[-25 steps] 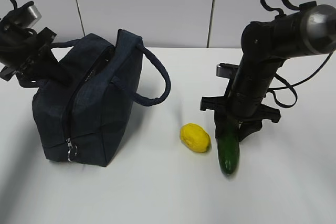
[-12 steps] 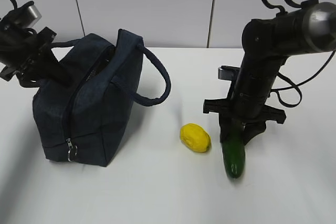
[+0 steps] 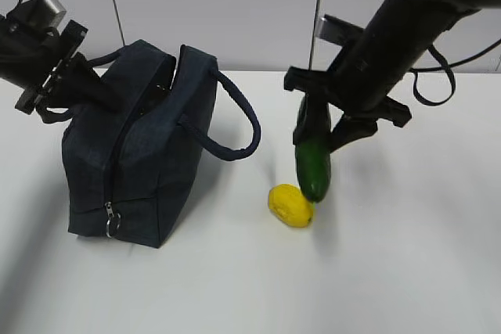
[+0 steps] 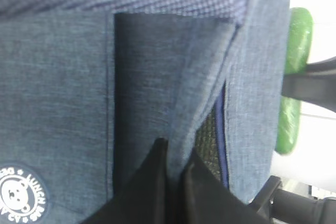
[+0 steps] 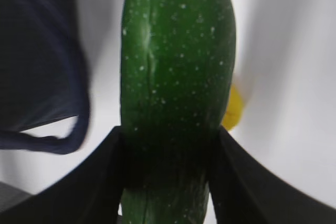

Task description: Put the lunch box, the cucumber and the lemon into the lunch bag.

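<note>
The lunch bag's [image 3: 141, 162] inside shows partly between its fabric flaps. In the right wrist view the cucumber [image 5: 176, 93] is cut off at 12 and 6 o'clock, and the lemon [image 5: 234, 109] is mostly hidden behind it.

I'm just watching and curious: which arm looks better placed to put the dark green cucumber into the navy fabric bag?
The right arm. Its gripper already holds the dark green cucumber in the air beside the navy fabric lunch bag. The left gripper is shut on the bag's fabric at the opening.
</note>
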`<state>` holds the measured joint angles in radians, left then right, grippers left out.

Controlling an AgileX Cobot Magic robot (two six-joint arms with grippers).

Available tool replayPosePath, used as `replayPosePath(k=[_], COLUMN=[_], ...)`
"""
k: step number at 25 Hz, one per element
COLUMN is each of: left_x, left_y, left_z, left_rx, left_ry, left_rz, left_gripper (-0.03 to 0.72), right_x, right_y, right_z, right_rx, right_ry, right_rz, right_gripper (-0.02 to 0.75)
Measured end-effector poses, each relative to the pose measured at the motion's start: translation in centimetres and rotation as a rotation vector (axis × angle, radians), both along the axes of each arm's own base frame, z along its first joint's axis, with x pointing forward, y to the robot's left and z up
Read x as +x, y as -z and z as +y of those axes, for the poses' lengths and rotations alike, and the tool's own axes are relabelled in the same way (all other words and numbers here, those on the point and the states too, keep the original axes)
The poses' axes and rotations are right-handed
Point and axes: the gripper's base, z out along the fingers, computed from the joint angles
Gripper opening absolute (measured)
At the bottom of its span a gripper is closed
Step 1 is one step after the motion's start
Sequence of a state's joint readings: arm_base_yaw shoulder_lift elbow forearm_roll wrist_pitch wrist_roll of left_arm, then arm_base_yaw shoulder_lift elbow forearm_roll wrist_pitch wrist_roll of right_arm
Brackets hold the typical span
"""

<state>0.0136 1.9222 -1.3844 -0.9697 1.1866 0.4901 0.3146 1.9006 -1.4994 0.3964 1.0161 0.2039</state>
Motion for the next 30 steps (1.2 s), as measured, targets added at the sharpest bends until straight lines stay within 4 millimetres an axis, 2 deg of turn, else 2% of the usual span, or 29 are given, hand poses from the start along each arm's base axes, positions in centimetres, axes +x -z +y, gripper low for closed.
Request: replayPosePath(k=[8, 16, 20, 30], left_x=[0.1, 0.1, 0.1, 0.3], left_y=[-0.1, -0.2, -0.2, -0.6], left_z=[-0.1, -0.1, -0.1, -0.4], left_rx=[-0.018, -0.021, -0.022, -0.082], left_ry=[0.001, 0.001, 0.001, -0.023], left_rz=[-0.013, -0.016, -0.016, -0.025], left_gripper=[-0.008, -0.008, -0.008, -0.008], right_x=[1.5, 2.2, 2.5, 3.4], right_y=[-4.8, -6.3, -5.6, -0.6], right_z=[2.6, 4.4, 6.4, 9.5], right_rx=[0.323, 0.547, 0.664, 0.724], right_ry=[-0.04, -0.01, -0.033, -0.017], right_rz=[-0.18, -0.262, -0.267, -0.177], right_gripper=[0.348, 0.348, 0.348, 0.348])
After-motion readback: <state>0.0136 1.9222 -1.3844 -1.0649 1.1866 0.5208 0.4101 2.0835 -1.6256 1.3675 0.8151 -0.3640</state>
